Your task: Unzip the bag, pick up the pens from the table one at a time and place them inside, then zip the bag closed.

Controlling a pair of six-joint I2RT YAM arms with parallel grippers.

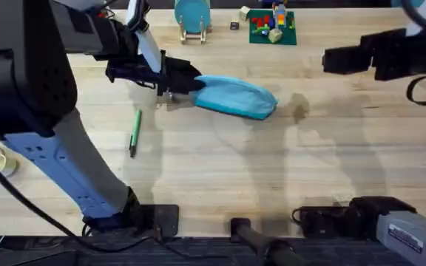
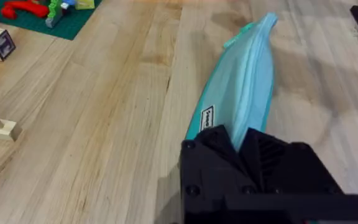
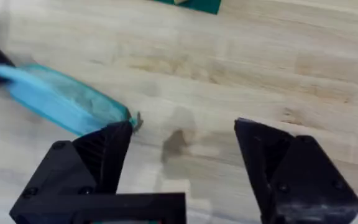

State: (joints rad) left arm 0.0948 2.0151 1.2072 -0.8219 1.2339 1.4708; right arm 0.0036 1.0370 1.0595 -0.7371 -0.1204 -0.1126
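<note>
The light blue bag (image 1: pixel 235 97) is held up above the table (image 1: pixel 220 162) a little behind its middle, its long side running left to right. My left gripper (image 1: pixel 193 83) is shut on the bag's left end. In the left wrist view the bag (image 2: pixel 244 81) stretches away from that gripper (image 2: pixel 238 140), pinched between the two black fingers. A green pen (image 1: pixel 134 131) lies on the wood to the left of the bag, near the left arm. My right gripper (image 1: pixel 333 59) hovers open at the back right, apart from the bag. Its wrist view shows the gripper (image 3: pixel 185 140) with the bag's right end (image 3: pixel 61 99) beyond its fingers.
A green baseplate (image 1: pixel 272 28) with toy bricks sits at the back edge, a blue round object on a wooden stand (image 1: pixel 192 18) to its left. A dark shadow (image 1: pixel 299 109) marks the wood right of the bag. Open wood extends toward the front.
</note>
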